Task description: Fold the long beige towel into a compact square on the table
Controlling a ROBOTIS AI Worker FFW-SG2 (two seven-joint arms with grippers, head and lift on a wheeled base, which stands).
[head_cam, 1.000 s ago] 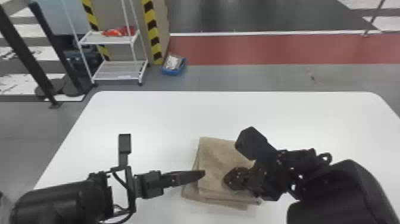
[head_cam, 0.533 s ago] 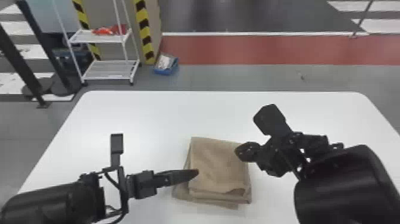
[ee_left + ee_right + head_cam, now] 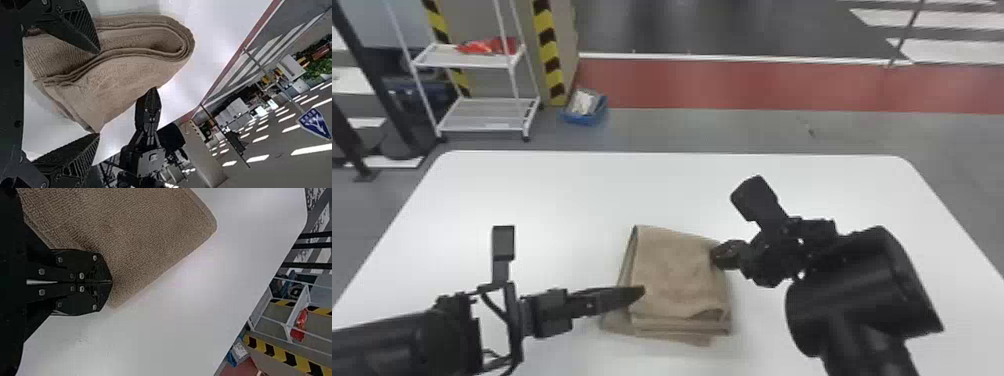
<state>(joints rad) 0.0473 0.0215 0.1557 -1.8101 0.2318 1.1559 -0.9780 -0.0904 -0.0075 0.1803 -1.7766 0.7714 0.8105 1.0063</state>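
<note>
The beige towel (image 3: 677, 280) lies folded in stacked layers near the table's front, its left layers sticking out slightly. My left gripper (image 3: 638, 291) is over its left edge. In the left wrist view the towel (image 3: 117, 84) shows curved folds between the widely parted fingers of my left gripper (image 3: 98, 94), which is open. At the towel's back right edge is my right gripper (image 3: 718, 256). From the right wrist view, my right gripper (image 3: 110, 282) is shut, its tips over the towel (image 3: 156, 231) beside an edge, with no cloth visible between them.
The white table (image 3: 542, 195) extends behind the towel and to both sides. On the floor beyond its back left stand a white shelf rack (image 3: 482, 117) and a blue bin (image 3: 587, 115). Both forearms come in low over the table's front.
My right gripper has moved back and to the right, from over the towel's front right part to its back right edge. The head view has turned slightly right. The left gripper keeps its place beside the towel.
</note>
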